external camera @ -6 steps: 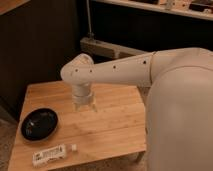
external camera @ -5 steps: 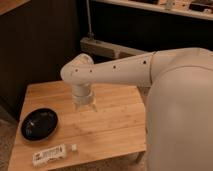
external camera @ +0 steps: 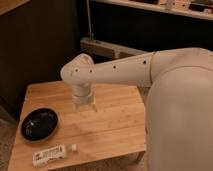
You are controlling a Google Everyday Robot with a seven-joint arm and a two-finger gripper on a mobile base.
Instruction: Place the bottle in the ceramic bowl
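Observation:
The small white bottle [external camera: 50, 155] lies on its side near the front left edge of the wooden table [external camera: 110, 130], its dark label facing up and its cap pointing right. The glossy black ceramic bowl [external camera: 39, 123] sits on the table's left side, just behind the bottle, with nothing in it. My gripper [external camera: 84, 105] hangs from the white arm above the middle of the table, to the right of the bowl and well behind the bottle. It holds nothing that I can see.
My large white arm [external camera: 175, 100] fills the right side of the view and hides the table's right end. A dark cabinet wall [external camera: 40, 45] stands behind the table, with a grey metal rail [external camera: 107, 47] behind my arm.

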